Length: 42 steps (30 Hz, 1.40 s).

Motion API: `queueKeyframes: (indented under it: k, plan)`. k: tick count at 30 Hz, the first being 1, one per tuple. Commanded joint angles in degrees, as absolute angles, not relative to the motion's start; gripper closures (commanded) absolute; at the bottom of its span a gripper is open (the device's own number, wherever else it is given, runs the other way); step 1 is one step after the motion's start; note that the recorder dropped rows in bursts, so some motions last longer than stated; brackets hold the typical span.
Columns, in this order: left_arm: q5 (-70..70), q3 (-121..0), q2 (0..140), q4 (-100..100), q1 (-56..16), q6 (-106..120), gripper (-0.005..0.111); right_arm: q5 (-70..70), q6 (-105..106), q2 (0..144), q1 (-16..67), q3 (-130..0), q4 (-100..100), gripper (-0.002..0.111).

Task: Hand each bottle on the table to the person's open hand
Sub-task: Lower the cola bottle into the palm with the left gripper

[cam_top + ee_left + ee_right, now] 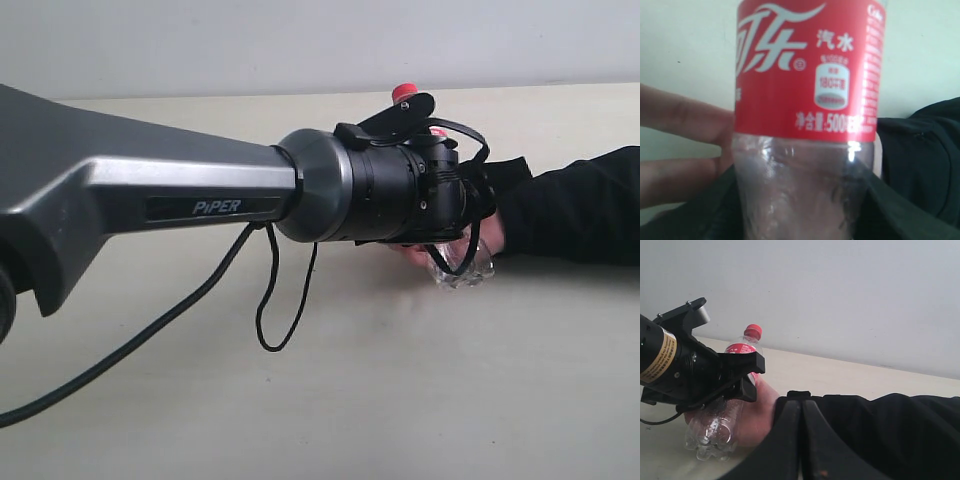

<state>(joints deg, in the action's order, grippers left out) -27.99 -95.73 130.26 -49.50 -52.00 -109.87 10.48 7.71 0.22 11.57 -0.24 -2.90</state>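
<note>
Cola bottle (807,120) is showing a red label (807,75) with white lettering above a clear body, next to light-skinned fingers (685,117). Cap (753,331) is showing red. Sleeve (920,165) behind the fingers is reading black; table (400,380) is presenting pale beige.

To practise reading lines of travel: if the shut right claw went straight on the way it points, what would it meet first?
Most likely the black sleeve of the person's arm: the right claw points straight at it, though depth is hard to judge.
</note>
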Motion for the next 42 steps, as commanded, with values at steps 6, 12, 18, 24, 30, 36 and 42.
queueKeyframes:
  k: [6,12,18,24,30,36,42]
  plan:
    - [-26.89,-95.94,130.46,-50.13,-51.87,-110.08,0.101,10.41,7.31,0.0,11.33,0.0,-2.86,0.108]
    - [-26.2,-95.94,130.46,-50.13,-51.87,-109.43,0.064,11.16,7.31,0.0,11.33,0.0,-2.91,0.108]
    - [-26.2,-95.94,130.46,-50.13,-51.87,-109.43,0.042,11.64,7.31,0.0,11.33,0.0,-2.91,0.108]
    - [-26.2,-95.94,130.46,-50.13,-51.87,-109.43,0.038,11.64,7.31,0.0,11.33,0.0,-2.91,0.108]
    - [-26.31,-95.94,130.35,-50.13,-51.87,-108.94,0.036,11.64,7.31,0.0,11.33,0.0,-2.91,0.108]
    - [-26.31,-95.94,129.84,-49.97,-51.87,-107.91,0.036,11.63,7.21,0.0,11.33,0.0,-2.91,0.108]
    - [-26.82,-95.94,128.71,-47.82,-51.87,-104.58,0.036,11.63,7.34,0.0,11.33,0.0,-2.91,0.108]
